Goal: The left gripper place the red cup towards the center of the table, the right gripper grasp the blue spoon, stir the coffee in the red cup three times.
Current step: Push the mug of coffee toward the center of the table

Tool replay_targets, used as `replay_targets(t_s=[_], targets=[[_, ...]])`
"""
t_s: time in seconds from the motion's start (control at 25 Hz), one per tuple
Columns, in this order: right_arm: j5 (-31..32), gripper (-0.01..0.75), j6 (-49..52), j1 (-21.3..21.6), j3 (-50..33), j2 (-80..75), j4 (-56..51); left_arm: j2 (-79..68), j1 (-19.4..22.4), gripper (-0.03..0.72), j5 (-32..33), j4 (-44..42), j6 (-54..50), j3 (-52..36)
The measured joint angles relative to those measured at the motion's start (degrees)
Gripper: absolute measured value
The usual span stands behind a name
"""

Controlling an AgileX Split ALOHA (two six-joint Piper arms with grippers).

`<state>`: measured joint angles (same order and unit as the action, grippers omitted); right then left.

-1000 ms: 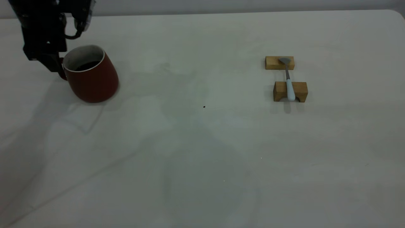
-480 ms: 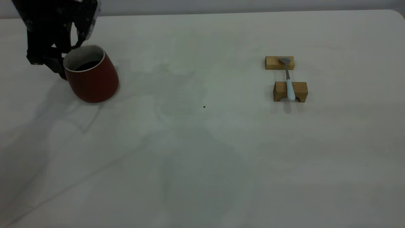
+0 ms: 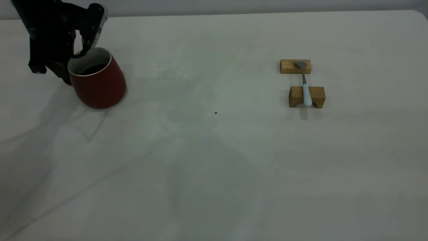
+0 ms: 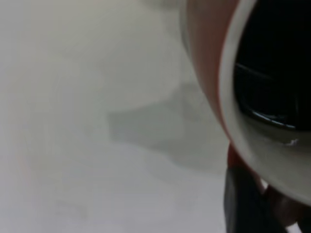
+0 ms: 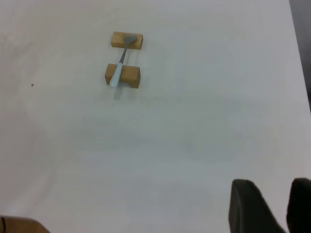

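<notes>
Red cup (image 3: pixel 98 82) is on the tabletop, the left gripper (image 3: pixel 62 72) closing on its handle; right gripper (image 5: pixel 269 204) is held parted, well apart from the blue spoon (image 3: pixel 305 88).

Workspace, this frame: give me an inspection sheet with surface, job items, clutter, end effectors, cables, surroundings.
Surface: table, off-white, one dark speck near the middle.
Job items: cup at far left, coffee inside; spoon lying across two blocks, untouched.
Clutter: nothing seen.
End effectors: left end effector at the cup's handle side, still closing; right end effector well away from the spoon, fingers apart.
Cables: black loop over the cup rim.
Surroundings: grey wall behind the table.
</notes>
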<state>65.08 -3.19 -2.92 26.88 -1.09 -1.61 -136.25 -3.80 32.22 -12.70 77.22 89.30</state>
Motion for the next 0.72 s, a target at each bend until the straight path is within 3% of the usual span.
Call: replay_targets(t_s=[0.16, 0.4, 0.72], targets=[[0.0, 0.237, 0.0, 0.0, 0.0, 0.0, 0.0, 0.0, -0.2, 0.219, 1.1, 0.1, -0.8, 0.1], [0.0, 0.237, 0.0, 0.0, 0.0, 0.0, 0.0, 0.0, -1.4, 0.216, 3.2, -0.3, -4.4, 0.2], [0.0, 0.237, 0.0, 0.0, 0.0, 0.0, 0.0, 0.2, -7.7, 0.216, 3.9, -0.2, -6.1, 0.2]])
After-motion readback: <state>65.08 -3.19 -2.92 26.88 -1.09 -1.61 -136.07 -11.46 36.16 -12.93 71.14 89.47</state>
